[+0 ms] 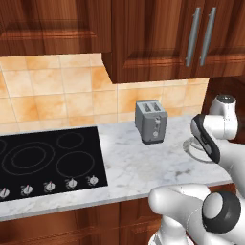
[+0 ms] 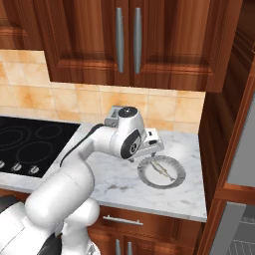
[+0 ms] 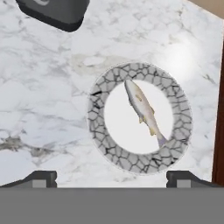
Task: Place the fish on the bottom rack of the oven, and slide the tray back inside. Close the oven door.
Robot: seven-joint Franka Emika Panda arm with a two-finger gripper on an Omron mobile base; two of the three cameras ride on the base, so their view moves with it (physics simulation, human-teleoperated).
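Note:
The fish (image 3: 143,111), small, silvery and tan, lies diagonally on a round white plate (image 3: 131,162) with a grey cracked-pattern rim, on the marble counter. My gripper (image 3: 113,179) hangs open above the plate's near rim, with nothing between the fingertips (image 3: 41,177). From the right base, my gripper (image 2: 149,149) hovers just above and left of the fish (image 2: 163,169) on the plate (image 2: 149,179). The oven (image 2: 230,219) shows as a grey frame edge in the wood column at lower right. Wire racks show inside the oven; the tray and the oven door are out of view.
A grey toaster (image 1: 151,121) stands on the counter left of the plate, near the tiled wall. The black cooktop (image 1: 48,160) with front knobs lies further left. Wood wall cabinets (image 2: 127,40) hang overhead. A tall wood column (image 2: 219,124) bounds the counter on the right.

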